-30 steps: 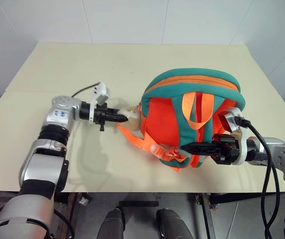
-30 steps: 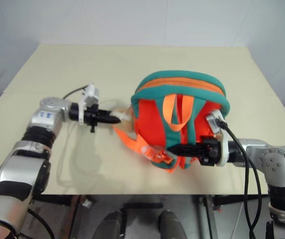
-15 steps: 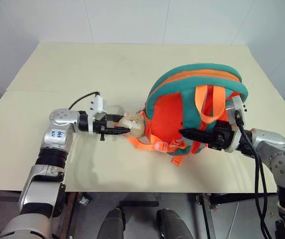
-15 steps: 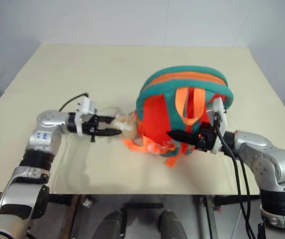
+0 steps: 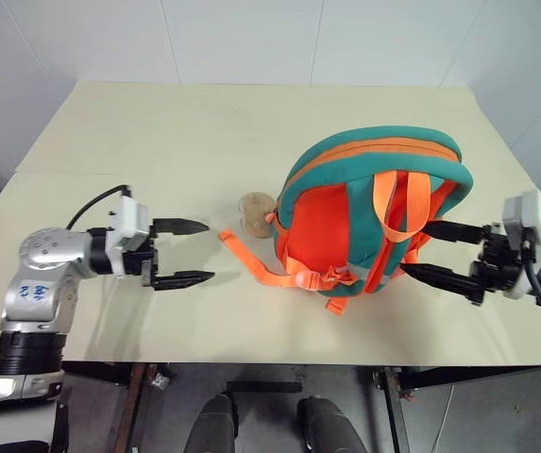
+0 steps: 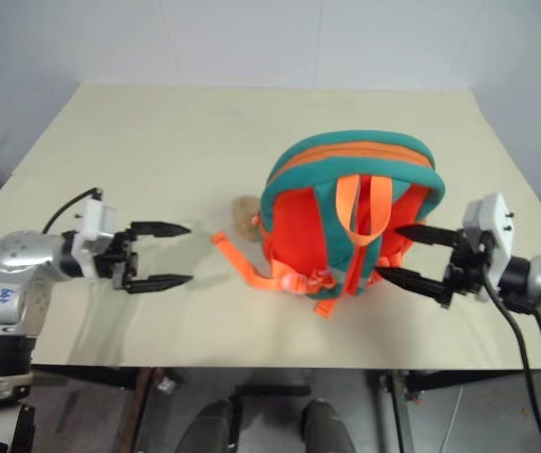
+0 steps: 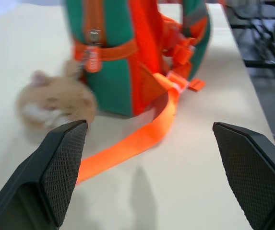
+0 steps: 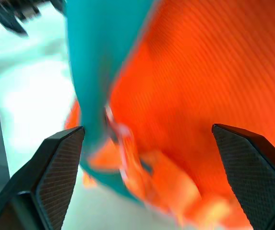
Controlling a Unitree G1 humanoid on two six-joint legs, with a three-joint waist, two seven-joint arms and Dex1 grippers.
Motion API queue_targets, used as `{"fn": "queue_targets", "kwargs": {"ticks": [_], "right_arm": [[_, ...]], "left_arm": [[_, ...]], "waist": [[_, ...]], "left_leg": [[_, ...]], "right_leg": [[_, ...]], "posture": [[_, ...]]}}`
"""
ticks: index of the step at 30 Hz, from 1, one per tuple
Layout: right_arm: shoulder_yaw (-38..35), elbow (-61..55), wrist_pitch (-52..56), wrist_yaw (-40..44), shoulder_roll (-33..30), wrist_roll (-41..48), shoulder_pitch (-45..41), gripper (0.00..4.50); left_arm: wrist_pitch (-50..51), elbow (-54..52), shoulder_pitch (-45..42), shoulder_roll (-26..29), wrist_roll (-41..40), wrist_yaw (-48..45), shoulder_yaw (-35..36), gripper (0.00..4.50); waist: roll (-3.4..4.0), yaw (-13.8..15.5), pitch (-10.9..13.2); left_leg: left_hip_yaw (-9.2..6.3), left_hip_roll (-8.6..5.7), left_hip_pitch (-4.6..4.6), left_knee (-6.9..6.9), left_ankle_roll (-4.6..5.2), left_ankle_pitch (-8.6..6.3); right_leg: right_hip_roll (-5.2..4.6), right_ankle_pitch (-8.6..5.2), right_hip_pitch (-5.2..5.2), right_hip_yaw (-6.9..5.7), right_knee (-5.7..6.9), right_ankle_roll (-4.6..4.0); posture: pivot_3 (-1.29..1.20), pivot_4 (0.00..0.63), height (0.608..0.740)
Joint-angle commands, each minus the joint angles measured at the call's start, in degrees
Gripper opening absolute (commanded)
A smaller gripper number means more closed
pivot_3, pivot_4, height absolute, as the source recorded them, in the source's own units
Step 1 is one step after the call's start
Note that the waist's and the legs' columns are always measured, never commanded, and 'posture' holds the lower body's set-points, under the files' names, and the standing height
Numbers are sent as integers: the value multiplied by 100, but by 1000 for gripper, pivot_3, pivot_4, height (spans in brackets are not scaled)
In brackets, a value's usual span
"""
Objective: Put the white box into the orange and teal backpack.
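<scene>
The orange and teal backpack stands upright on the table, its straps facing me and its zip running over the top. A tan plush head hangs at its left side, and an orange webbing strap trails onto the table. My left gripper is open and empty, a short way left of the plush head. My right gripper is open and empty too, its fingertips close by the backpack's right side. The backpack looms close in the right wrist view. The white box is hidden.
The beige table reaches back to a white wall. Its front edge runs well below both grippers. In the left wrist view the strap lies across the tabletop between my fingers.
Both grippers have opened and drawn back from the backpack, the left one to the left, the right one to the right. The backpack now stands free and upright.
</scene>
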Motion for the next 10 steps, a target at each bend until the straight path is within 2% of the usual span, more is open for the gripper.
{"fn": "queue_targets", "kwargs": {"ticks": [1,10], "right_arm": [[-380,137,-573,230,-91,-222,139,4491],[-331,654,-968,704,-244,-343,-68,4491]], "left_arm": [[-82,-271,79,21,-188,108,159,4462],[-3,-422,170,132,-392,111,239,4462]], "waist": [[0,-4,0],[1,-28,0]], "left_leg": [[1,0,0,0,0,0],[12,3,7,0,-1,0]], "right_leg": [[1,0,0,0,0,0],[6,1,-1,10,3,2]], "posture": [[0,150,740],[0,150,740]]}}
